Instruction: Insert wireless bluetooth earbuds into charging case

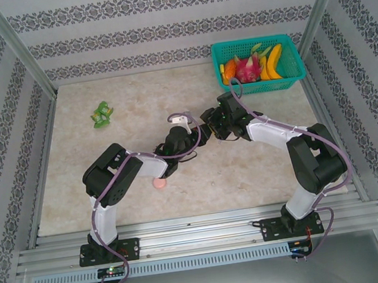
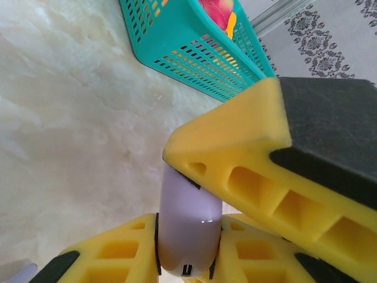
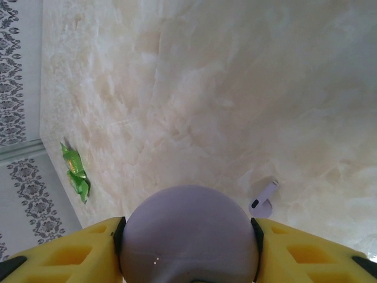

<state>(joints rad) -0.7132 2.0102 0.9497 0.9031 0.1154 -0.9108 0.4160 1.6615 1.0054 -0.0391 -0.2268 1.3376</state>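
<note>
Fingers [image 3: 312, 253], both pairs, around lilac case [image 3: 188, 236]

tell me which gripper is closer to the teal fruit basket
Right. The right gripper is mid-table, just down-left of the teal basket in the top view; the left gripper faces it from farther left, both clamped on the lilac case.

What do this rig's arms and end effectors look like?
The left arm and right arm share black joint housings, white link shells and lilac cables looping along them. The left end effector and right end effector have yellow fingers with moulded rectangular pockets and black pads.
</note>
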